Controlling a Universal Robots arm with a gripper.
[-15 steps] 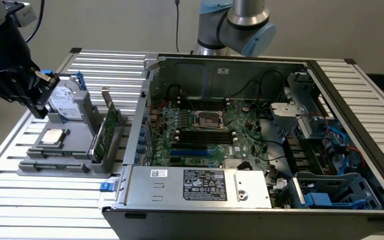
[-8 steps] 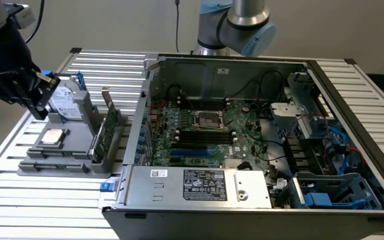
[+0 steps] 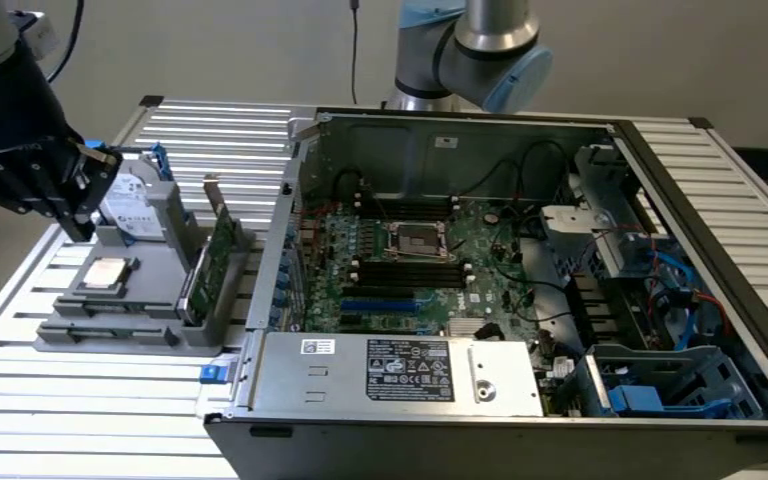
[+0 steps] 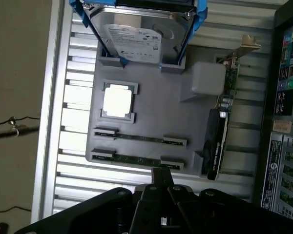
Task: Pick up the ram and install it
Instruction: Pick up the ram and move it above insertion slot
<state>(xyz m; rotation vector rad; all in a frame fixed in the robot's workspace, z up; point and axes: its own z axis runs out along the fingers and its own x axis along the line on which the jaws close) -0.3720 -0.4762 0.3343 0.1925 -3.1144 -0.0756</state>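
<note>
**Slatted counter, tool shut over the tray**

Ribbed metal counter [image 3: 77, 420] carries all I am working with: a grey tray [image 4: 171, 112] on the exterior view's left and the open case [image 3: 398, 140] just beside it. I read the tray as a fixture, with each pocket cut to keep one part at a known spot so I can come down on it cleanly.

The drive [image 4: 136, 39] stands in a blue frame at one end. The CPU [image 4: 118, 101] lies flat in a square pocket. The card [image 4: 219, 146] stands on edge in a slot on the side nearest the case. The ram [image 4: 136, 160] sits on edge between two end clips, with a second stick [image 4: 139, 138] parallel just beside it. Both are seated, so nothing is picked up yet.

My tool [image 4: 161, 173] hangs over the tray end of the counter, fingers pressed together and holding nothing. In the wrist view its tip is near the ram.

Inside the case the board [image 3: 491, 280] lies face up. Its black slots [image 3: 411, 265] look unfilled to me, open from above.
</note>
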